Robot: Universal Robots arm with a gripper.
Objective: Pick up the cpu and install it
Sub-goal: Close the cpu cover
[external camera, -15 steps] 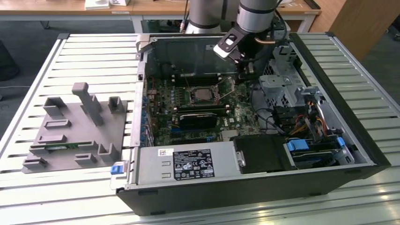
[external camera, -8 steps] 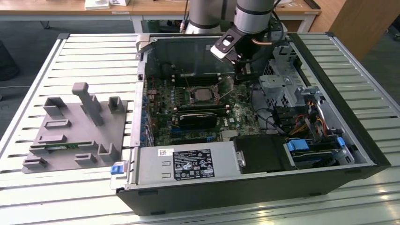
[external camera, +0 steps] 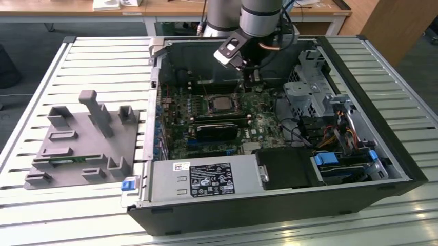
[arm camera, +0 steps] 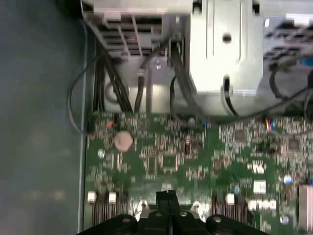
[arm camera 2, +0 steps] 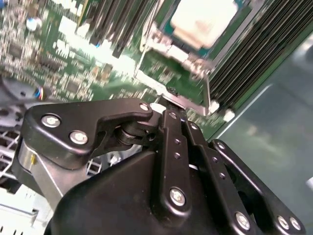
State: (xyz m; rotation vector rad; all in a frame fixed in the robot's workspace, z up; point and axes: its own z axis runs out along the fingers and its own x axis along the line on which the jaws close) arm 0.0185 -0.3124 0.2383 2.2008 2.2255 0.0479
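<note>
Clearly, in the exterior view the small flat square cpu with silvery-grey metal top [external camera: 220, 104] lies in its socket on the green motherboard [external camera: 263, 125], inside the open black computer case [external camera: 274, 212]. The black gripper [external camera: 251, 78] hangs near it. In the second wrist view the cpu lies apart from the fingertips [arm camera 2: 168, 100]. In the first wrist view the jaws are pressed together, with nothing between them.

I count one computer case [external camera: 287, 207] on one slatted table [external camera: 102, 56]. Inside the case are one motherboard [external camera: 263, 125], one cpu [external camera: 220, 104] and one silver power supply box [external camera: 205, 179] at the near side. On the exterior view's left stands one grey holder [external camera: 85, 146], with one green memory stick [external camera: 68, 160] in it.
</note>
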